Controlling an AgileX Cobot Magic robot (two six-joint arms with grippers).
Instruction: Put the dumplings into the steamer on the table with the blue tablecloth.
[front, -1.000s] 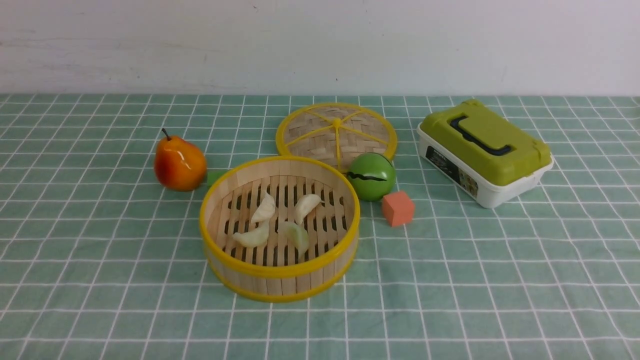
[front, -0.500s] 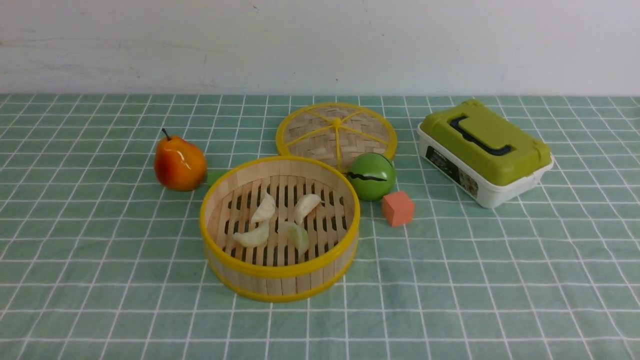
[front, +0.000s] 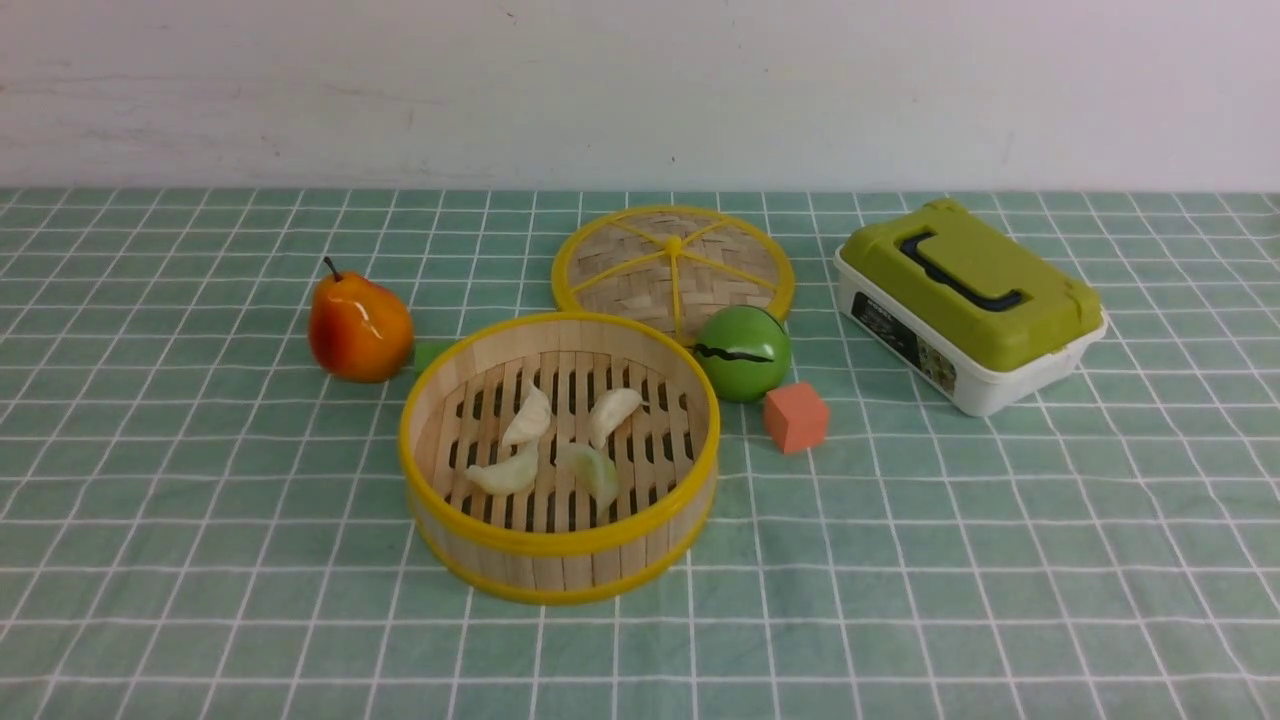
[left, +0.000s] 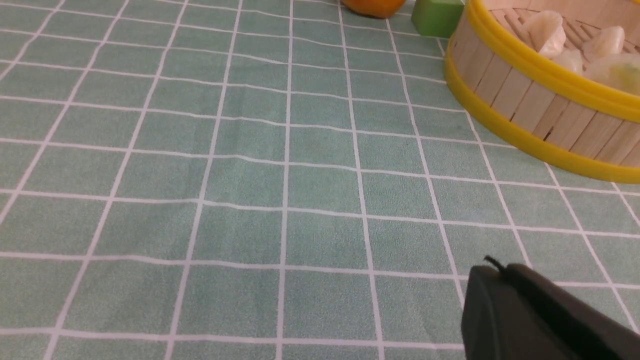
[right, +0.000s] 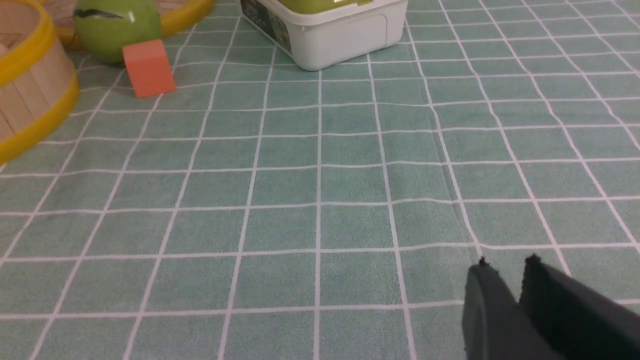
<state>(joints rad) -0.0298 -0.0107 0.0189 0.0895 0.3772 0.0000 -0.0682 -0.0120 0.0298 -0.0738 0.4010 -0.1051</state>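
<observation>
Dumplings (front: 555, 440): all four on steamer (front: 560, 545) floor, front view | left wrist: left gripper (left: 492, 280) tips together, empty, over tablecloth (left: 250, 175) | right wrist: right gripper (right: 505, 272) tips slightly apart, empty, well apart from orange cube (right: 148, 67)

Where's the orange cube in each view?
Front: orange cube on the cloth, between the steamer and the green-lidded box, just in front of the green ball.
Left wrist: not in it.
Right wrist: cube against the ball.
Shared landmark: steamer.
</observation>
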